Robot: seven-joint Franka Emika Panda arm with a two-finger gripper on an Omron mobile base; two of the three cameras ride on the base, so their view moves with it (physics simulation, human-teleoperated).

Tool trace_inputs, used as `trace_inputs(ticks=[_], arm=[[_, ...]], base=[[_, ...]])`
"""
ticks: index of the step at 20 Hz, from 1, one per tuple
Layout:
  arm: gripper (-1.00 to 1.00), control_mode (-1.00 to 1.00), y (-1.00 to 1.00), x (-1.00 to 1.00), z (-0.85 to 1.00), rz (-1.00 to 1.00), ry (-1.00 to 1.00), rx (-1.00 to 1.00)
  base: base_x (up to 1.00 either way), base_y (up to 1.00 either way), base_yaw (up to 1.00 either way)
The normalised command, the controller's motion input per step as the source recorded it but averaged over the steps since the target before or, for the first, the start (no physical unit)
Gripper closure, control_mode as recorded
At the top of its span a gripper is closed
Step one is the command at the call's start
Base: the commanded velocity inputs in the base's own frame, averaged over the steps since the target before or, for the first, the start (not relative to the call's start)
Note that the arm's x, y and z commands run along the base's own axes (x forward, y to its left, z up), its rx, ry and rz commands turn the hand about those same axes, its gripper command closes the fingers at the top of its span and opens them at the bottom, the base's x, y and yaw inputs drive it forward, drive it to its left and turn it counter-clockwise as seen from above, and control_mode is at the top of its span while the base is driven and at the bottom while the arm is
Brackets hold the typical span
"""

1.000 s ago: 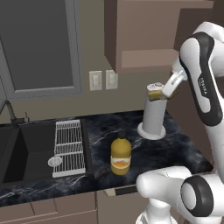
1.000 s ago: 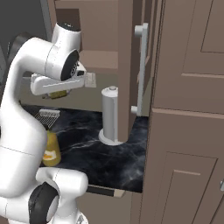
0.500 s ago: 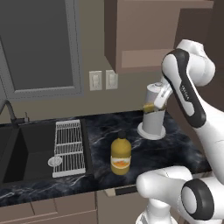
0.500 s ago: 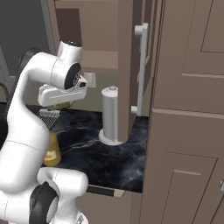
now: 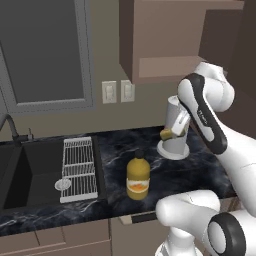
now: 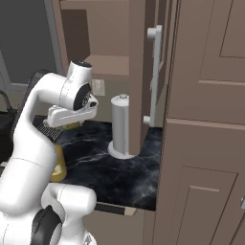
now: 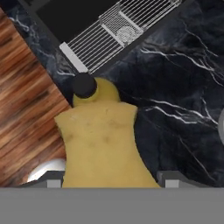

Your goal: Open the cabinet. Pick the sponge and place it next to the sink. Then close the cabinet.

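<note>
The cabinet (image 6: 143, 72) stands open, its door edge with the long silver handle (image 6: 153, 76) swung out toward the robot on the right. Below it runs the dark marbled tabletop (image 5: 165, 175), with the black sink (image 5: 30, 170) and its white wire rack (image 5: 78, 162) recessed at the left. A paper towel roll (image 6: 119, 125) stands upright at the far side of the tabletop, and an orange bottle (image 5: 138, 176) stands nearer, between roll and sink. The pincer (image 5: 172, 131) hangs above the tabletop, clamped on the sponge (image 7: 101, 144), which bulges out between the fingers. That bulge suggests a light, soft block that gives under pressure; a hold across its middle, as here, seems secure.
</note>
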Motion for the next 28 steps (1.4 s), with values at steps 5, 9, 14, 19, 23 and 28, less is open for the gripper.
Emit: trace_inputs(ticks=[5,9,14,19,23,28], arm=[[1.00,-1.00,0.00,0.23,-0.43,0.00,0.00,0.00],[1.00,-1.00,0.00,0.44,-0.37,0.00,0.00,0.00],[1.00,-1.00,-0.05,0.39,-0.25,0.00,0.00,0.00],[1.00,-1.00,0.00,0.08,-0.23,0.00,0.00,0.00],[1.00,-1.00,0.00,0.00,-0.23,0.00,0.00,0.00],[1.00,-1.00,0.00,0.04,-0.34,0.00,0.00,0.00]], base=[[0.00,0.00,0.00],[0.00,0.00,0.00],[0.00,0.00,0.00],[0.00,0.00,0.00],[0.00,0.00,0.00],[0.00,0.00,0.00]])
